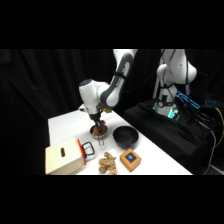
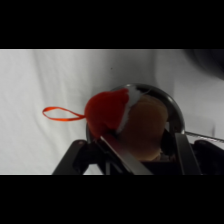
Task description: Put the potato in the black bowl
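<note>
Fingers point(image 2: 119, 152) spread, straddling the potato point(image 2: 146, 127) at lower centre of the wrist view, contact unclear; potato sunk in a small metal cup point(image 2: 170, 102), crowded by a red lump point(image 2: 106, 111) with ribbon loop point(image 2: 62, 115); risk of pinching the red lump too, or dragging the cup along; black bowl point(image 1: 125, 136) just right of the cup on the counter point(image 1: 65, 125)

A robotics lab, staged for manipulation trials.

A white table point(image 1: 65, 125) stands against black curtains point(image 1: 45, 80) that close off the whole background, with a white robot arm point(image 1: 117, 80) reaching over it from a base point(image 1: 172, 75) mounted beside it. Blue-lit electronics point(image 1: 172, 111) and cables point(image 1: 207, 117) rest on a dark-draped bench near the base, and small props, a wooden box point(image 1: 64, 157) among them, sit on the tabletop.
</note>
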